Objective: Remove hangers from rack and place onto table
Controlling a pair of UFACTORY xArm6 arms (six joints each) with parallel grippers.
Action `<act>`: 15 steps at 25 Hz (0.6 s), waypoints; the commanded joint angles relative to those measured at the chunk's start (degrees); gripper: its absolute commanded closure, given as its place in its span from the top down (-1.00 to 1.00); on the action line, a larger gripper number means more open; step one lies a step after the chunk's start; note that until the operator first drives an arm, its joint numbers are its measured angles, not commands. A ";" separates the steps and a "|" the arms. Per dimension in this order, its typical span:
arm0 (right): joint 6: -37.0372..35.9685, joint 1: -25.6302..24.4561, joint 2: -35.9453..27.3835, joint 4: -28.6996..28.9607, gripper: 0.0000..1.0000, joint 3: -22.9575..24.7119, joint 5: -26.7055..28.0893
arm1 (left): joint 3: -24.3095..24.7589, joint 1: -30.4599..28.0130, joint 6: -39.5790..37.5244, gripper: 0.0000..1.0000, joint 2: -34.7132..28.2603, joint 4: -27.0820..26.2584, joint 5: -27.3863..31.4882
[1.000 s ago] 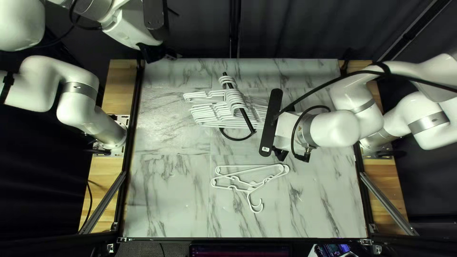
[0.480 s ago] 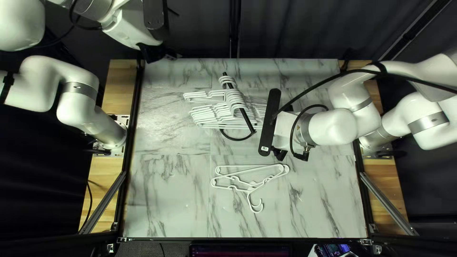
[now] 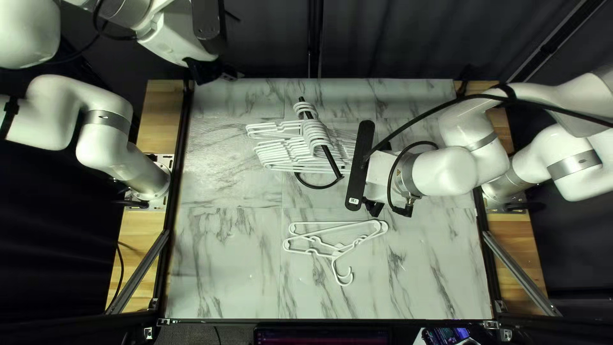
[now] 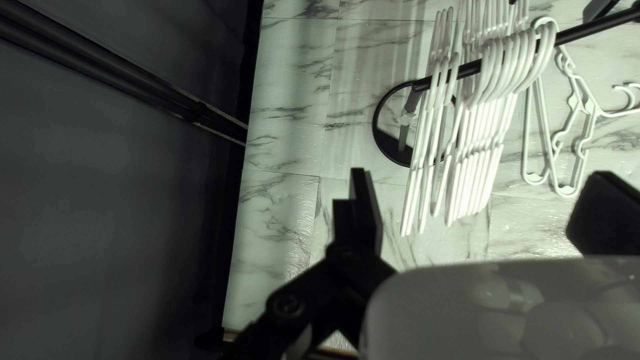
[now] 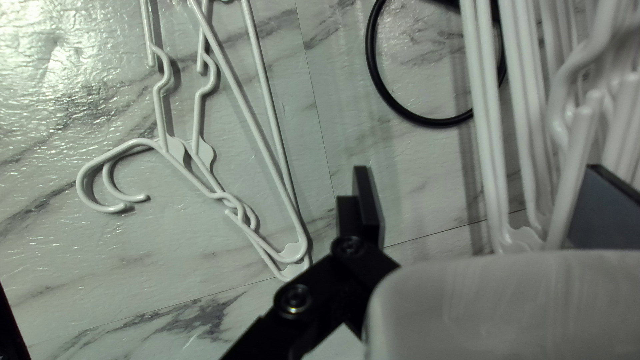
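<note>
Hanging from the black bar of the rack (image 3: 329, 157), a close row of white hangers (image 3: 314, 133) takes up the middle of the far half of the table (image 3: 223, 262), with a smaller group of hooks gathered beside the main bunch. The rack's round base (image 3: 317, 186) shows below them as a black curve on the marbled surface

Nearer the table's near edge, 2 loose hangers (image 3: 337, 252) lie flat and overlapping, apart from the rack. Their long bars run along the side facing the rack, and their 2 hooks (image 3: 343, 280) point toward the near edge

My left gripper (image 3: 211, 69) is up by the table's far left corner. In the left wrist view its 2 fingers are spread wide, gripping nothing; the hanging row, the rack and the loose hangers all lie ahead of it, beyond the fingertips

My right gripper (image 3: 375, 206) is beside the rack, on the side toward my right arm (image 3: 447, 171), partly hidden in the top left view by the black bar-shaped part (image 3: 361, 166) on the wrist. The right wrist view shows its 2 fingers well apart too. Some of the hanging hangers cross the view between and ahead of them, close by 1 finger; whether they touch it, I cannot tell. The loose hangers are on the other finger's outer side
</note>
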 commanded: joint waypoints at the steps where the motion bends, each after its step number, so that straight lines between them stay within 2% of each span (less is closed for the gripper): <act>1: 0.60 0.92 -1.27 -0.10 1.00 -0.56 2.23 | 0.00 0.00 0.00 1.00 0.00 0.00 0.00; 8: 1.86 2.16 -2.00 -0.66 1.00 -1.87 5.06 | 0.00 0.00 0.00 1.00 0.00 0.00 0.00; 15: 1.83 1.49 -0.33 -0.85 1.00 -1.53 2.80 | 0.00 0.00 0.00 1.00 0.00 0.00 0.00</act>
